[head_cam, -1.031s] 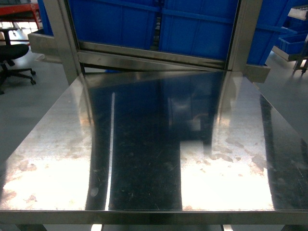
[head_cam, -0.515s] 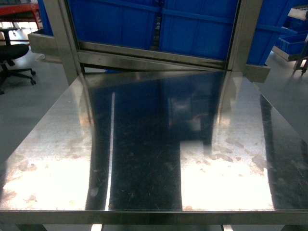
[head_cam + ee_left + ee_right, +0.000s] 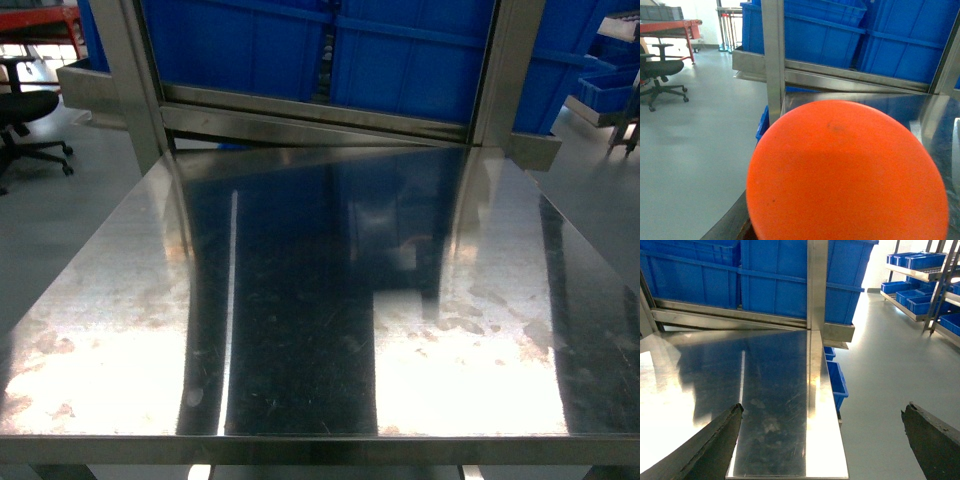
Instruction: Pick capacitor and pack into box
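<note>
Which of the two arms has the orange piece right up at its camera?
The left one: the orange capacitor fills most of its wrist view. The right gripper is open with nothing in it.

The capacitor [image 3: 847, 172] shows only in the left wrist view, as a bright orange rounded shape pressed very close to the lens. It fills the frame from the centre out toward 5 o'clock, cut off by the bottom edge. Its surface is matt and slightly speckled, with a faint dark smudge toward 12 o'clock. The left gripper holds it. The box appears in no view.
</note>
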Robot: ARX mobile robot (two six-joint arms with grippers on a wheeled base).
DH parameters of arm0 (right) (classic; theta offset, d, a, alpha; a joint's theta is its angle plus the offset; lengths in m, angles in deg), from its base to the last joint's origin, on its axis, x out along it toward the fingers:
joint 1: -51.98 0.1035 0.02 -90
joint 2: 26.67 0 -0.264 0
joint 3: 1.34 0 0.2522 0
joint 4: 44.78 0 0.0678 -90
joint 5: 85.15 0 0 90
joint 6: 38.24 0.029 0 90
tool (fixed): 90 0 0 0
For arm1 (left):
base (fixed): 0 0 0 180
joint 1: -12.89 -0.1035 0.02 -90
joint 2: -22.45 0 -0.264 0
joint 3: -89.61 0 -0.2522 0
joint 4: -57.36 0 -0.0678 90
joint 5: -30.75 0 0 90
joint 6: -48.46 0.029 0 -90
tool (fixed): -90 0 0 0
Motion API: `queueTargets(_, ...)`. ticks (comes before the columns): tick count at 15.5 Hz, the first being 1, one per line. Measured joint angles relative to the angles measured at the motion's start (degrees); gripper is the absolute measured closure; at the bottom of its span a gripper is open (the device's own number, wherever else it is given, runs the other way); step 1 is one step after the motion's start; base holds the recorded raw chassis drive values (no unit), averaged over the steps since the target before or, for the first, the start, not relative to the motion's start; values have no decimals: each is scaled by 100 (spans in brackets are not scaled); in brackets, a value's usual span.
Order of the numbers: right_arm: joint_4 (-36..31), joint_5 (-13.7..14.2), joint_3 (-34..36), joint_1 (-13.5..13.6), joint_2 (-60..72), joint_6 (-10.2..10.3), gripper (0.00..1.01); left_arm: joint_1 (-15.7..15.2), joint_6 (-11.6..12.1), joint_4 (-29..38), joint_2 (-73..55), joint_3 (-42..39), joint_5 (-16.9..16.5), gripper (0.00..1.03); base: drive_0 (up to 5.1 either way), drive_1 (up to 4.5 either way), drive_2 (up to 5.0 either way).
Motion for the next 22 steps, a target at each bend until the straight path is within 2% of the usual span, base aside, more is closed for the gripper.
queueTargets(22,9,0,0,0,0,2,3,-2,20,-11,0,0,0,59,0,0,0)
